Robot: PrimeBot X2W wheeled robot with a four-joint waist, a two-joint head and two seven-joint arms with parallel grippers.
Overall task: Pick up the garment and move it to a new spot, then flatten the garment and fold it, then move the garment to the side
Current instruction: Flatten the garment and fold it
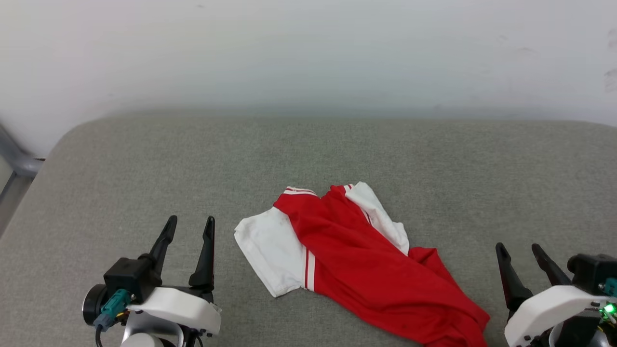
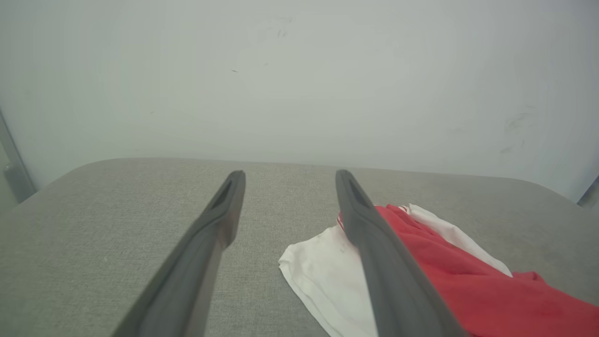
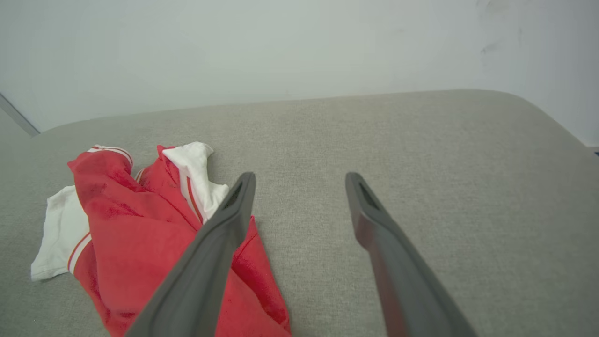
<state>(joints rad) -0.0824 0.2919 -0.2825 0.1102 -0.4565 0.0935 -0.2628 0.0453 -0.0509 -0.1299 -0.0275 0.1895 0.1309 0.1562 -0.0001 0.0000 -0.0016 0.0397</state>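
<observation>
The garment (image 1: pixel 356 255), a red T-shirt with white sleeves and red-and-white stripe trim, lies crumpled on the grey padded surface (image 1: pixel 144 164), near its front middle. One white sleeve spreads out at its left side. My left gripper (image 1: pixel 190 224) stands open at the lower left, a short way left of that sleeve, nothing between its fingers. My right gripper (image 1: pixel 519 249) is open at the lower right, just right of the red hem. The garment (image 2: pixel 449 271) sits to the right of the left gripper (image 2: pixel 288 175) in the left wrist view. The garment (image 3: pixel 131 224) lies left of the right gripper (image 3: pixel 299 178) in the right wrist view.
A pale wall (image 1: pixel 308 53) rises directly behind the grey surface. A grey metal frame (image 1: pixel 17 161) shows at the far left past the rounded corner. Bare grey fabric stretches behind and to both sides of the shirt.
</observation>
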